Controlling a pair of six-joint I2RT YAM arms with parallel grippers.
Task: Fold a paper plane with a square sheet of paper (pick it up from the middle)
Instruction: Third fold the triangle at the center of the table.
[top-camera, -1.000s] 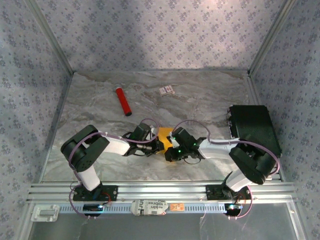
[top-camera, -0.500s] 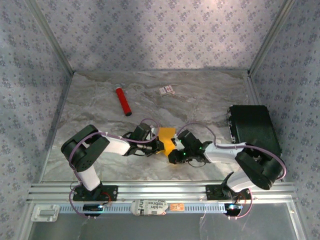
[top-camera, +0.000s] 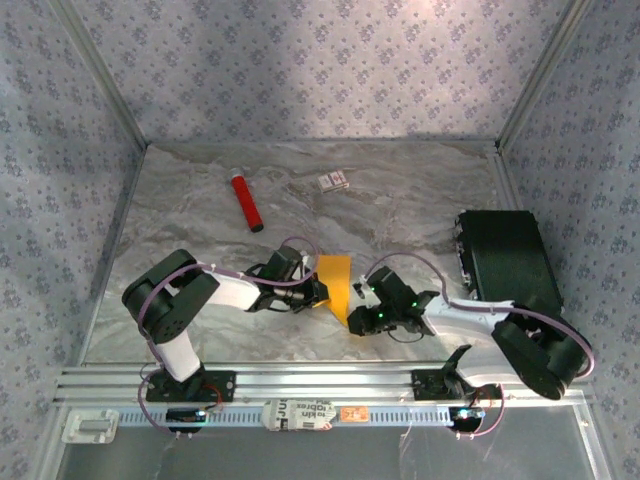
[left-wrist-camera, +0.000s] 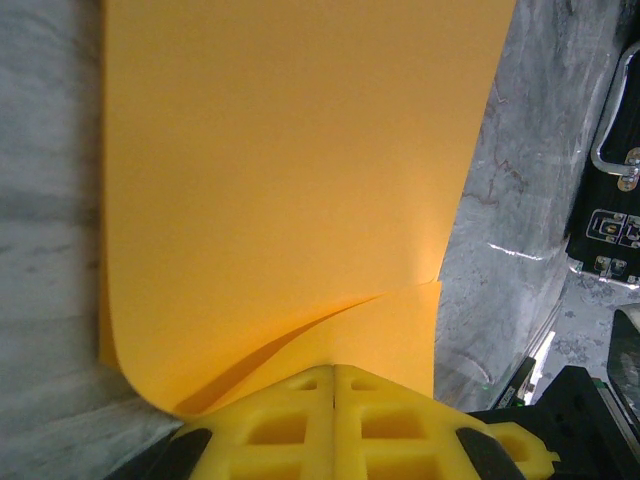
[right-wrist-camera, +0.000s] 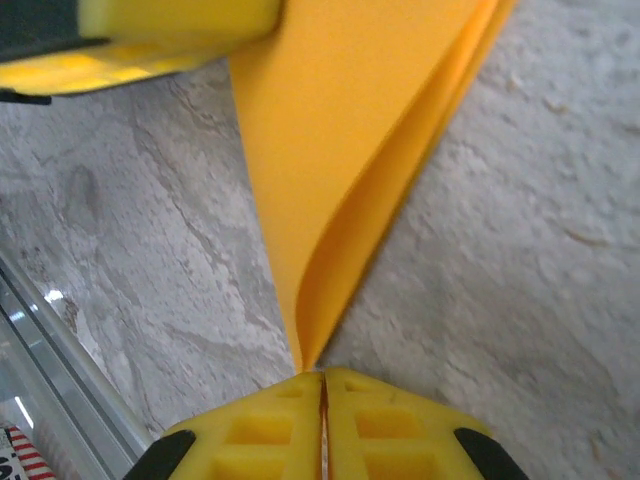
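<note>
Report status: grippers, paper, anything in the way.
Left gripper shut on the sheet of paper. Right gripper slightly open at its folded end. Red tube, white card, black case well apart.

Top external: high behind the arm bases, facing down and away over the whole table (top-camera: 420, 200) | Left wrist: very close, looking right along the left gripper (left-wrist-camera: 334, 376) | Right wrist: very close, looking left along the right gripper (right-wrist-camera: 322, 380) | Shared by all three: the square sheet of paper (top-camera: 336, 278), near-centre of the table.
</note>
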